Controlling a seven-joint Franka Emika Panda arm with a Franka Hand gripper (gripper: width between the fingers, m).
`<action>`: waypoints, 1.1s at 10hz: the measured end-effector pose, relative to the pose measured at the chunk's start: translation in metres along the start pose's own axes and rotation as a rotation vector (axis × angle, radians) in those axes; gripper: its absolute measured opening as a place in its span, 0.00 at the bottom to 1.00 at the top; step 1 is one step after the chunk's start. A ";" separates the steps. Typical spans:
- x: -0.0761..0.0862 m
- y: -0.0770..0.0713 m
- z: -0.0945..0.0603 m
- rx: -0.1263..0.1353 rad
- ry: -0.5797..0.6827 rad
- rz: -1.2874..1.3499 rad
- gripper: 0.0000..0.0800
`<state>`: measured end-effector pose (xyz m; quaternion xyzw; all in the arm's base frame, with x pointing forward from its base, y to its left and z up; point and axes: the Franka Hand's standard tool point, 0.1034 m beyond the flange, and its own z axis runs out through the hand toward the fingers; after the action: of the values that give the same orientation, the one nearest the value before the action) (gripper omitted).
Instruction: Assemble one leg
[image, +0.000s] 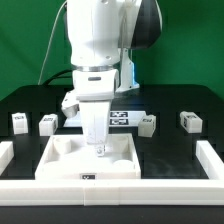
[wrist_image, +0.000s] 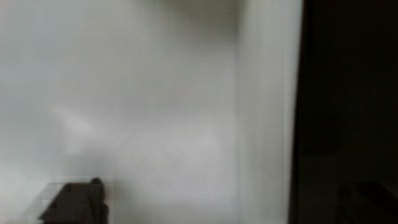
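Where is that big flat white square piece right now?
In the exterior view the tabletop lies at front centre of the table, right below the hand and in front of the marker board.

A: so how many of each, anyone counted?
B: yep, four legs (image: 47, 123), two out at 10 o'clock from the tabletop (image: 120, 166) and two at 2. Just one tabletop, one marker board (image: 122, 118), one arm (image: 100, 40).
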<state>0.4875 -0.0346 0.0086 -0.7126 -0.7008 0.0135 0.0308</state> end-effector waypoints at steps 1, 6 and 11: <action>0.000 -0.001 0.002 0.003 0.001 0.000 0.81; 0.000 -0.001 0.002 0.004 0.001 0.001 0.13; 0.000 0.001 0.001 -0.007 0.001 0.001 0.07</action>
<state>0.4884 -0.0345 0.0074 -0.7129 -0.7006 0.0108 0.0287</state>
